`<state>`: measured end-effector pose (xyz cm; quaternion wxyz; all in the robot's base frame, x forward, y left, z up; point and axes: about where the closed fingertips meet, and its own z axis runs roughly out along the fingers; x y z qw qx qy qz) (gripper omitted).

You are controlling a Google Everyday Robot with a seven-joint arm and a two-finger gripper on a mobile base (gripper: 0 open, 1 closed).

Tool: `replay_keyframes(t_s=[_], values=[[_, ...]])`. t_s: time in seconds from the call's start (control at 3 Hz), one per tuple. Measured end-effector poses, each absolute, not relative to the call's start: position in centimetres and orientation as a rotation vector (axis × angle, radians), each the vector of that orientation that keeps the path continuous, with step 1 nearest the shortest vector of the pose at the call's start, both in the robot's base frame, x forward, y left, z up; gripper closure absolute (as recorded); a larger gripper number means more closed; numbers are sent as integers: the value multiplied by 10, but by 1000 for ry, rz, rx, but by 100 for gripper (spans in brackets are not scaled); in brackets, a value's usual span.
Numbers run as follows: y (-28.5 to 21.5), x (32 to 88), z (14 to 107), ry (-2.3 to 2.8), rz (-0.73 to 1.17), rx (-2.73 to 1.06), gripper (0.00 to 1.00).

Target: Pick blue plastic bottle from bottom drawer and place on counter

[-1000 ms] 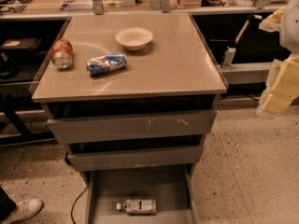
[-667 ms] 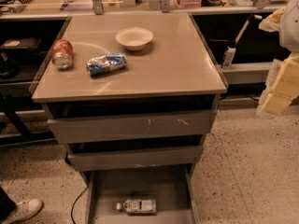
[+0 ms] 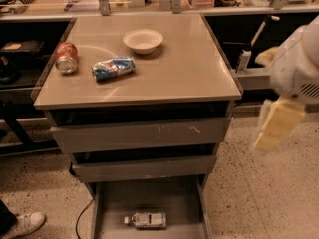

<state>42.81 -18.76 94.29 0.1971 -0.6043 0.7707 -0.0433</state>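
The blue plastic bottle point(image 3: 147, 220), clear with a white label, lies on its side on the floor of the open bottom drawer point(image 3: 112, 203), cap pointing left. The counter point(image 3: 194, 68) is the glossy tan top of the grey cabinet. My gripper point(image 3: 277, 125) hangs in the air at the right, beside the cabinet and higher than the counter. It is well above and to the right of the bottle and holds nothing that I can see.
On the counter stand a white bowl point(image 3: 143, 40), an orange can point(image 3: 66, 58) on its side and a blue-and-white can on its side point(image 3: 113, 67). The two upper drawers point(image 3: 142, 133) stick out slightly. Dark shelves flank the cabinet. A shoe point(image 3: 22, 223) and a cable point(image 3: 79, 218) lie at bottom left.
My gripper and arm have swung down and to the left, closer to the cabinet's right side. The bottle and the counter items have not moved.
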Motion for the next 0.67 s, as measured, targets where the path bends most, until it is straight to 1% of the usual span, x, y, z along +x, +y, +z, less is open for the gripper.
replay_keyframes(t_s=[0.67], values=[[-153,425,781,2241,51,-1741,0]])
